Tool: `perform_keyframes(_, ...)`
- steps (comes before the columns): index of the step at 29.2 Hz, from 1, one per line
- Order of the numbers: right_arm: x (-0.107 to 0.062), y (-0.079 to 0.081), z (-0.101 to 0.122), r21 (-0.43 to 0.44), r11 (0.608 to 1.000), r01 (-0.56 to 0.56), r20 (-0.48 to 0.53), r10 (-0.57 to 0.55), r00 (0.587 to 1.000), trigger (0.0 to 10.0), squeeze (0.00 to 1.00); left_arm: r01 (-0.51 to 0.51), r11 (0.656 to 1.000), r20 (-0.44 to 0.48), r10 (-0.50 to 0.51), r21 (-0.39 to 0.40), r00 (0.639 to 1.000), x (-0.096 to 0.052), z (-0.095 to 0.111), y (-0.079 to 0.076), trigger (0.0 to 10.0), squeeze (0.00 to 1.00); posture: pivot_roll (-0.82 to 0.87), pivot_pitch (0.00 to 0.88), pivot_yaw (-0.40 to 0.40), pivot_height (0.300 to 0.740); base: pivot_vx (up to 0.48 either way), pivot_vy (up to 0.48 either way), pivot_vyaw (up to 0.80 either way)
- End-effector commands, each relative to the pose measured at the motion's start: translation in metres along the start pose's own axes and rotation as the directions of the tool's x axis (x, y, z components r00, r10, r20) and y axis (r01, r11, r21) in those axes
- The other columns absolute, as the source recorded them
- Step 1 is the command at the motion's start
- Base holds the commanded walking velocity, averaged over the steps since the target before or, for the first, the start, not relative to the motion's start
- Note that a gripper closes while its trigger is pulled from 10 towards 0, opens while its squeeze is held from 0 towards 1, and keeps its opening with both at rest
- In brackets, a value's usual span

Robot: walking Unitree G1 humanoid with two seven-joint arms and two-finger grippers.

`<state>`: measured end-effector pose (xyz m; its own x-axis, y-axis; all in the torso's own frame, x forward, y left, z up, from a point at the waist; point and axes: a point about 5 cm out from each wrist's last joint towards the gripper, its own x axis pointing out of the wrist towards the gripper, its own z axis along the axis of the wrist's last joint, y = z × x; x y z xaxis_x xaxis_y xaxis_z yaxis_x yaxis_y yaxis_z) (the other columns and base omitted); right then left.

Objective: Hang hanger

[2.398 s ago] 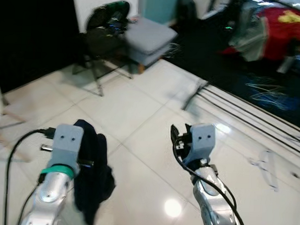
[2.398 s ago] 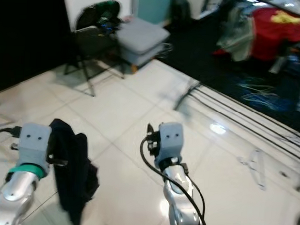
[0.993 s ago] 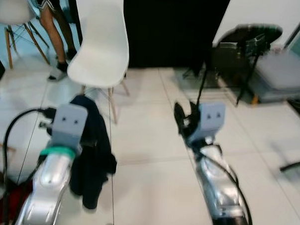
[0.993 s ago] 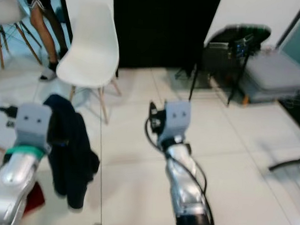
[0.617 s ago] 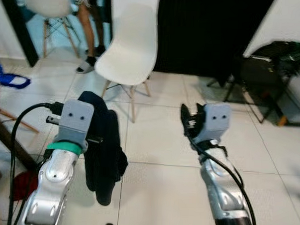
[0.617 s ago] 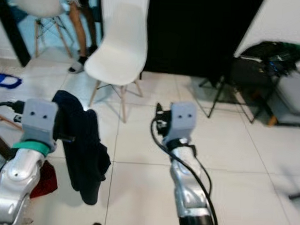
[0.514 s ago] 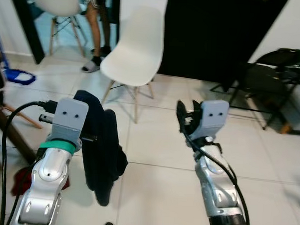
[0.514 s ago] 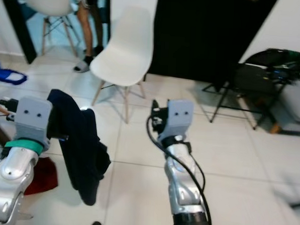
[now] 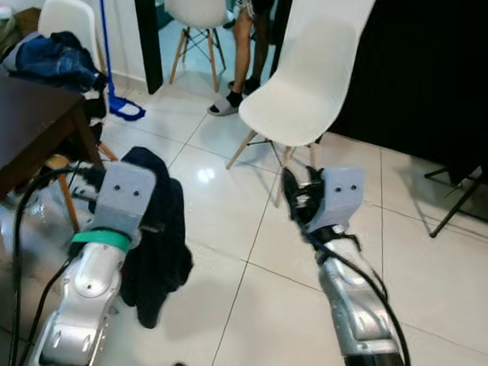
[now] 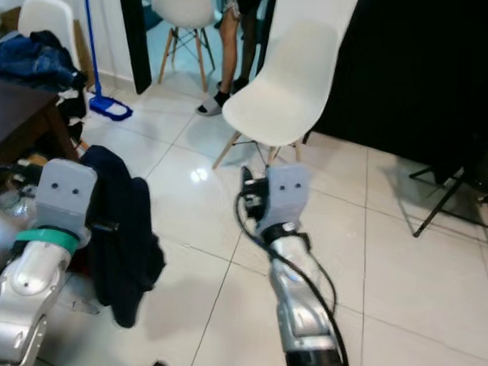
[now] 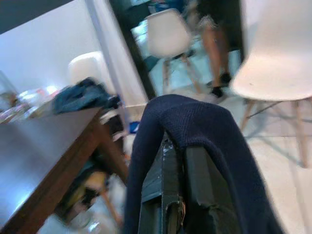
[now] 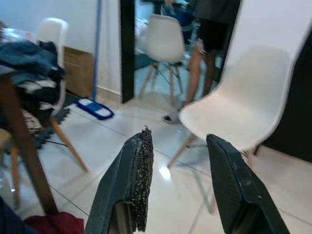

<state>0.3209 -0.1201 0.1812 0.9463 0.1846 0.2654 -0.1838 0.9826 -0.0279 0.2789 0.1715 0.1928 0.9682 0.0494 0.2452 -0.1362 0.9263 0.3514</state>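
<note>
I am in the carrying leg of this job: my left pincer has its two black fingers pressed together on a dark navy knitted garment, which drapes over the fingertips and hangs down beside the silver left arm in the lower left of the left eye view, its hem clear of the white glossy tiled floor. I take it no hanger sits inside that garment, as I cannot make one out under the cloth. My right pincer is spread wide with nothing between its fingers, held out in front of me at centre frame and aimed toward a white moulded plastic chair on wooden legs in the upper middle. A dark brown wooden table fills the left edge, with a heap of blue denim clothes on the white chair behind it, and a person's bare legs stand in the doorway at the top, beside a blue floor mop. No rail or hook is in front of me, so the hanging itself is not yet begun. As I judge it, the next move calls for turning on left to the table with the garment, with the free right pincer ready to steady the cloth.
</note>
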Motion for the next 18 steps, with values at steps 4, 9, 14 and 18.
perform_keyframes(4, -0.0036, 0.0029, -0.004, 0.01, 1.0, -0.009, -0.018, 0.009, 1.0, 10.0, 0.0, -0.013, 1.0, 0.025, 0.013, 0.01, 1.0, -0.0005, 0.005, 0.0011, 10.0, 0.0, 0.09, 0.037, -0.008, 0.74, 0.0, 0.0, 0.8)
perform_keyframes(9, -0.0032, 0.0038, -0.0032, 0.014, 1.0, -0.009, -0.015, 0.009, 1.0, 10.0, 0.0, -0.02, 1.0, 0.027, 0.02, 0.015, 0.999, 0.0, 0.0055, 0.0015, 10.0, 0.0, 0.09, 0.038, -0.007, 0.74, 0.0, 0.0, 0.8)
perform_keyframes(14, -0.0033, 0.004, -0.0028, 0.015, 1.0, -0.011, -0.014, 0.011, 1.0, 10.0, 0.0, -0.034, 0.999, 0.033, 0.034, 0.021, 0.999, 0.0003, 0.0069, 0.0019, 10.0, 0.0, 0.09, 0.039, -0.008, 0.74, 0.0, 0.0, 0.8)
perform_keyframes(18, -0.003, 0.0042, -0.0025, 0.016, 1.0, -0.011, -0.014, 0.011, 1.0, 10.0, 0.0, -0.038, 0.999, 0.03, 0.037, 0.025, 0.999, 0.0004, 0.0066, 0.0023, 10.0, 0.0, 0.09, 0.04, -0.008, 0.74, 0.0, 0.0, 0.8)
